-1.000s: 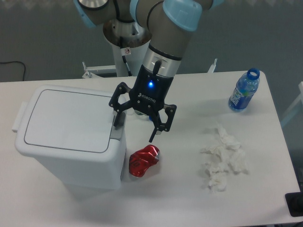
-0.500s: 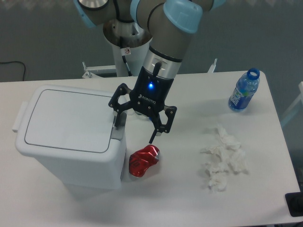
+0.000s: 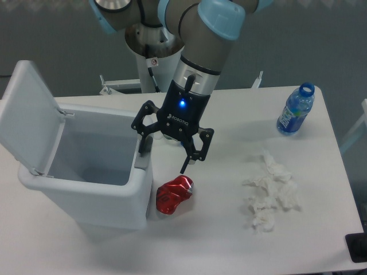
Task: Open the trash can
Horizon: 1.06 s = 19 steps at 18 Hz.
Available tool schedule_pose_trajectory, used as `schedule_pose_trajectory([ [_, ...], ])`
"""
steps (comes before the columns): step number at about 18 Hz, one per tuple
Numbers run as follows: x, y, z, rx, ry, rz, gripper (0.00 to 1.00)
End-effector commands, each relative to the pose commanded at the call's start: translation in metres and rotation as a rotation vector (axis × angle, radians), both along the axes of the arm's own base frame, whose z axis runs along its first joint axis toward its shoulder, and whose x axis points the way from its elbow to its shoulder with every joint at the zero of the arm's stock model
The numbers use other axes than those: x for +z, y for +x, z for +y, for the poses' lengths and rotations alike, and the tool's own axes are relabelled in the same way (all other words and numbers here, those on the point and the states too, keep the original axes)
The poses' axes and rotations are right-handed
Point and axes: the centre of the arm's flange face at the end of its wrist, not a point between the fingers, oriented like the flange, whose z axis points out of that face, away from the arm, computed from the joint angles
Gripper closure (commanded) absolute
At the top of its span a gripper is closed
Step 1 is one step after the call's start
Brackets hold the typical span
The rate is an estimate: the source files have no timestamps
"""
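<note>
The white trash can (image 3: 114,197) stands at the left of the table. Its lid (image 3: 26,112) is swung up on the far left hinge, and the inside shows empty. My gripper (image 3: 164,154) hangs over the can's right rim, open. Its left finger (image 3: 141,143) sits on the grey push-button tab (image 3: 144,156) at the rim. Its right finger points down beside the can, above the red can.
A crushed red can (image 3: 174,195) lies on the table against the trash can's right side. Crumpled white tissues (image 3: 270,192) lie at the right. A blue water bottle (image 3: 295,109) stands at the back right. A black object (image 3: 357,247) sits at the table's right front corner.
The trash can lid has sprung from flat shut to upright open. The gripper has stayed at the tab.
</note>
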Motion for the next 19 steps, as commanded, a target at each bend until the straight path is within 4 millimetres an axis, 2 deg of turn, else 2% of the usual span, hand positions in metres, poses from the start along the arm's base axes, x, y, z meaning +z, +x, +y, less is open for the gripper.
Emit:
schedule_pose_trajectory([
  [3, 0.019, -0.007, -0.001, 0.016, -0.004, 0.055, 0.00],
  [5, 0.024, -0.014, -0.004, 0.025, -0.036, 0.112, 0.00],
  [8, 0.023, -0.020, -0.007, 0.016, -0.045, 0.140, 0.00],
  [11, 0.022, -0.028, -0.014, -0.017, -0.109, 0.239, 0.00],
  [15, 0.009, -0.038, -0.022, -0.065, -0.233, 0.361, 0.00],
  [19, 0.004, -0.042, -0.025, -0.104, -0.251, 0.385, 0.00],
])
